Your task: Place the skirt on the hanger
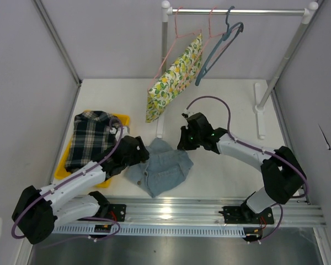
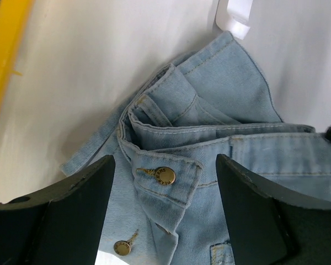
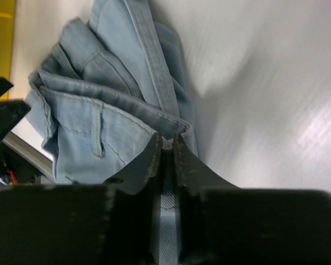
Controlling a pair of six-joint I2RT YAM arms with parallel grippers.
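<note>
**Inspector:** Location of the lemon-print cloth?

**Observer:** The lemon-print cloth hangs from the pink hanger [image 1: 176, 27], which is hooked over the rail [image 1: 237, 11] at the far side of the bench [image 1: 226, 99]. Seen from above, its long axis runs on a slant. One end sits high by the hanger on the right. The other points down and left, ending close to the rack's white post. It is well apart from both arms.

**Inspector:** Anything else on that rail?

**Observer:** A second pink hanger [image 1: 211, 22] is just beside the first, and a blue-grey hanger [image 1: 204, 73] is to the right of that.

**Inspector:** Left claw?

**Observer:** The left claw [image 2: 165, 171] is spread wide over the denim skirt [image 1: 160, 168]. Its fingers stand either side of the waistband and a brass button, and nothing is gripped.

**Inspector:** Right claw?

**Observer:** The right claw [image 3: 166, 146] is pinched tight on a fold of that same skirt, at the skirt's far right edge.

**Inspector:** Other items?

**Observer:** A plaid shirt [image 1: 91, 138] lies on a yellow tray [image 1: 63, 171] at the left of the bench, near the left arm.
</note>
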